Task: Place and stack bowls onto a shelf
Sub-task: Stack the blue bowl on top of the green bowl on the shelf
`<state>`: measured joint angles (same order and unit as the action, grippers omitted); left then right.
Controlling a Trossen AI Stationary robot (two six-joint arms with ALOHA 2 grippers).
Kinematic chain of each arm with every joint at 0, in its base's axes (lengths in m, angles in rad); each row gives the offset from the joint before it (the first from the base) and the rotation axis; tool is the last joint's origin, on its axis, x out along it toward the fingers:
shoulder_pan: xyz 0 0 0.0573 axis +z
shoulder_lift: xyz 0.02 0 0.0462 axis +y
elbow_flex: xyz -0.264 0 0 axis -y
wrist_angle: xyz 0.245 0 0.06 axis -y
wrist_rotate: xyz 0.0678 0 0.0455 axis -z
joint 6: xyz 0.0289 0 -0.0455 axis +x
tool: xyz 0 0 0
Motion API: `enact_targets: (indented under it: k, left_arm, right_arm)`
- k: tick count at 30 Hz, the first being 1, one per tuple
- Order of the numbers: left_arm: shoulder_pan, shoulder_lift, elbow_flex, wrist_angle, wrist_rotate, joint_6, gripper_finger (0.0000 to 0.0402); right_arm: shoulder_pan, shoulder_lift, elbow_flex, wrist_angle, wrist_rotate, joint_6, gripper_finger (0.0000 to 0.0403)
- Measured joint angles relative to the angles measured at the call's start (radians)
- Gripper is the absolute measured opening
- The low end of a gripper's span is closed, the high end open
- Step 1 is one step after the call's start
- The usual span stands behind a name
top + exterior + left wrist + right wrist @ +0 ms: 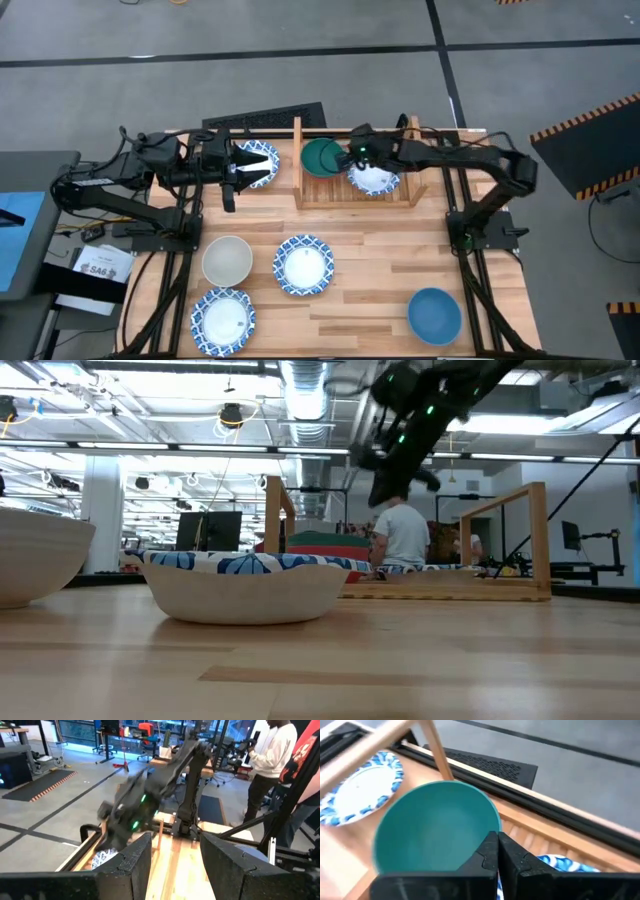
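Fingers of the left gripper [232, 176] are seen spread apart with nothing between them, held over the table's [380, 260] back-left area, just beside a blue-rimmed bowl [262, 163] lying outside the rack's left post. Nearer the front on the left side, an off-white bowl [227, 260] and a second blue-rimmed bowl [223, 320] are set on the planks, with a third blue-rimmed bowl [303, 265] just to the right of the off-white one. The shelf [358, 192] is placed at the back centre. In its left half a green bowl [322, 157] is stacked on a red bowl [330, 550], the red one being visible best in the low view. In its right half a fourth blue-rimmed bowl [374, 179] is seated. The right gripper [352, 160] is held over the shelf, between the green bowl and that patterned bowl; its fingers [487, 857] are seen pressed together, gripping nothing, just past the green bowl's rim. A blue bowl [434, 314] is left at the front right of the table, well apart from the rest. People [272, 765] are seen standing in the room beyond the table.
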<state>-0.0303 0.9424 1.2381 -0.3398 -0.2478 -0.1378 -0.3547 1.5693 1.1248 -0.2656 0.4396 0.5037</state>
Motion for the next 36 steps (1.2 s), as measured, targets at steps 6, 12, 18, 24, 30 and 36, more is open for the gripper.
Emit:
enact_targets:
  k: [6, 12, 18, 24, 30, 36]
  left_arm:
    - [0.000, 0.000, 0.000, -0.052, 0.057, 0.059, 0.0153]
    - [0.000, -0.001, -0.004, -0.048, 0.105, 0.092, 0.0153]
    - [-0.005, -0.064, -0.276, 0.313, 0.111, 0.031, 0.0153]
    - [-0.005, -0.103, -0.460, 0.576, 0.105, -0.007, 0.0153]
    - [-0.005, -0.120, -0.465, 0.577, 0.105, -0.004, 0.0153]
    - [-0.005, -0.121, -0.465, 0.575, 0.103, -0.015, 0.0153]
  right_arm:
    - [0.090, -0.167, 0.000, -0.130, -0.077, -0.057, 0.0022]
    - [0.250, -0.278, 0.000, -0.157, -0.098, -0.068, 0.0026]
    - [0.365, -0.339, 0.000, -0.125, -0.095, -0.068, 0.0051]
    - [0.415, -0.357, 0.000, -0.066, -0.097, -0.063, 0.0053]
    - [0.433, -0.356, 0.000, -0.021, -0.140, -0.022, 0.0055]
    - [0.430, -0.355, 0.000, -0.020, -0.266, 0.061, 0.0056]
